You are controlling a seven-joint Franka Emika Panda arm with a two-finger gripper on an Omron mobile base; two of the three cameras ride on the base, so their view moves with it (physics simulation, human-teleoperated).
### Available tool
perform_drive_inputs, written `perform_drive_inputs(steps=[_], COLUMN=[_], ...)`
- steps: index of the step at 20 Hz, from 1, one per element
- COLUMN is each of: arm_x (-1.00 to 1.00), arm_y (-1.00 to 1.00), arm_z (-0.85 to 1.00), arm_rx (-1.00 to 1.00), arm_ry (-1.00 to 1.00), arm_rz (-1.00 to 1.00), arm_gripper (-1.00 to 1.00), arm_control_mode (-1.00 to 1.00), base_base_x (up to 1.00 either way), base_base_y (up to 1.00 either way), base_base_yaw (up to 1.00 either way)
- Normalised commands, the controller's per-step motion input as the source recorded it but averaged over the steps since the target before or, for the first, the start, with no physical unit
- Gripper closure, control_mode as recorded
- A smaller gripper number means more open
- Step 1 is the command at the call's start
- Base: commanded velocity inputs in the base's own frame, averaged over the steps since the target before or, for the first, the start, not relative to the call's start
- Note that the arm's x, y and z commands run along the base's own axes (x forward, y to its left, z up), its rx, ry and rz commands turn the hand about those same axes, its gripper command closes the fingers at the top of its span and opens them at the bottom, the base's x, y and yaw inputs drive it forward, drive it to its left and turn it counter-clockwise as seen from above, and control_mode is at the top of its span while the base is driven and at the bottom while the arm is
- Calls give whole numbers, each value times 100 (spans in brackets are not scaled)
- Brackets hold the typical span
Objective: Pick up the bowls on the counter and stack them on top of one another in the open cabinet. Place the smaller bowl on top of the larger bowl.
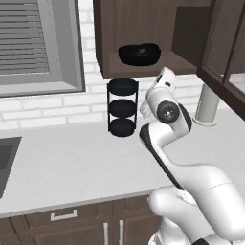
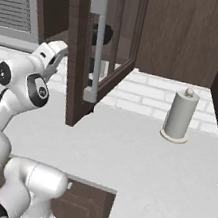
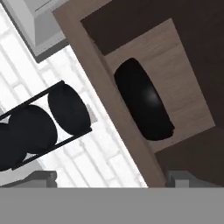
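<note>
A black bowl [image 1: 139, 54] is seen resting on the shelf floor of the open cabinet [image 1: 143, 69], near its front edge; a second bowl within it cannot be distinguished. The three-tier wire rack [image 1: 123, 107] stands on the counter [image 1: 72, 162] just below. The gripper is spread.

Glossy black bowl [image 1: 139, 54] upright on open cabinet [image 1: 143, 28] shelf floor; second bowl's nesting indiscernible. Counter [image 1: 72, 162] light grey-white.
</note>
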Motion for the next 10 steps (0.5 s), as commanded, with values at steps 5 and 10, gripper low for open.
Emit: perform_drive_inputs(steps=[5,10], arm_x=[-100,-100], arm_y=[-27,-36], arm_z=[-74,-77], arm_rx=[0,-2], arm_ry=[0,9], arm_rz=[0,0], arm_gripper=[-100,-100], arm_control_mode=[-100,-100], base_base_x=[0,0], base_base_y=[0,0], base_base_yaw=[0,0])
